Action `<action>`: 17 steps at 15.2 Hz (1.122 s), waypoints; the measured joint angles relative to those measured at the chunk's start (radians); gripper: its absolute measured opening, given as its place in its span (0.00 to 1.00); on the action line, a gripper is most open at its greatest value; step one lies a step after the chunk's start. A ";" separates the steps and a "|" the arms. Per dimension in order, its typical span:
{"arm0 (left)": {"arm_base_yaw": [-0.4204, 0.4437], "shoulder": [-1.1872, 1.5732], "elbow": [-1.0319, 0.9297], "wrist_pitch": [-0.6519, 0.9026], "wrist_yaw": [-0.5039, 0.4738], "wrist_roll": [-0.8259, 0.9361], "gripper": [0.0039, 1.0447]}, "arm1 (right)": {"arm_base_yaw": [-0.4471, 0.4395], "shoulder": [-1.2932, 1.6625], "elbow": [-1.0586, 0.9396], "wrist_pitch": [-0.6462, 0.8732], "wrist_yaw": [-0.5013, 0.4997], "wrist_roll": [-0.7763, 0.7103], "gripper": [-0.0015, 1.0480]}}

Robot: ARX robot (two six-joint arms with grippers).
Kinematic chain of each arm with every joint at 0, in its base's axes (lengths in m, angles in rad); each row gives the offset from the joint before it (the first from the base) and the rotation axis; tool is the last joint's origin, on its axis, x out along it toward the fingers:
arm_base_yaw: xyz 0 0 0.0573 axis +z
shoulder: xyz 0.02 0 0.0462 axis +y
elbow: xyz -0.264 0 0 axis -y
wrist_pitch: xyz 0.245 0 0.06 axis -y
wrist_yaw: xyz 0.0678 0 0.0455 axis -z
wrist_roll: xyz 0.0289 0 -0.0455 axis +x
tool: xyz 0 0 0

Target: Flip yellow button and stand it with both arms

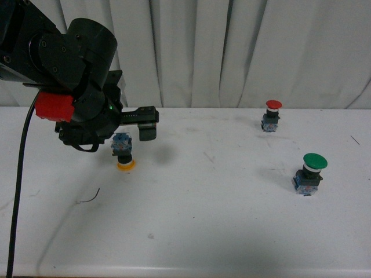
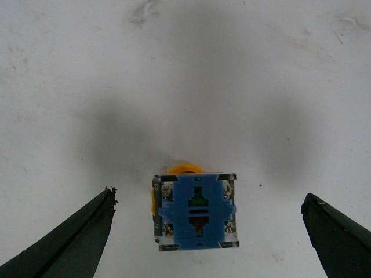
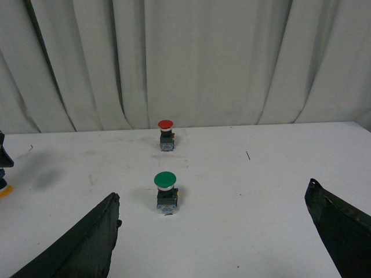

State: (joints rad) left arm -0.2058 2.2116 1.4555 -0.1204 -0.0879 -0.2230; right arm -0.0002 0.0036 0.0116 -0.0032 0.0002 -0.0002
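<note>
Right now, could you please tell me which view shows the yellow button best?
Left wrist view: the yellow button sits close, blue base up. Front view shows it small; right wrist view only its cap's edge.

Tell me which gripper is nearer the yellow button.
Left. The left gripper is right above the yellow button, open fingers flanking its blue base without touching. The right gripper is well away, open, facing the green button.

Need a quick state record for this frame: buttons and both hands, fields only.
target: small yellow-capped push-button with blue base, upside down, cap on white table
left hand: open, over it, fingers either side, no contact
right hand: open, empty, away from it
others: red-capped button and green-capped button, upright, to the right
</note>
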 joint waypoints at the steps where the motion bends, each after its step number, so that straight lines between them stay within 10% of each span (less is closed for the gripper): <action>1: 0.000 0.002 0.000 0.014 -0.009 0.008 0.94 | 0.000 0.000 0.000 0.000 0.000 0.000 0.94; 4: 0.004 0.004 -0.001 0.017 -0.026 0.034 0.88 | 0.000 0.000 0.000 0.000 0.000 0.000 0.94; 8: -0.004 0.015 0.004 -0.011 -0.024 0.048 0.35 | 0.000 0.000 0.000 0.000 0.000 0.000 0.94; 13: -0.013 -0.018 -0.016 -0.006 0.003 0.048 0.32 | 0.000 0.000 0.000 0.000 0.000 0.000 0.94; 17: -0.019 -0.503 -0.351 0.232 0.374 -0.054 0.31 | 0.000 0.000 0.000 0.000 0.000 0.000 0.94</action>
State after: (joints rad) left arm -0.2249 1.7084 1.1046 0.1112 0.2863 -0.2771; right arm -0.0002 0.0036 0.0116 -0.0032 0.0002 -0.0002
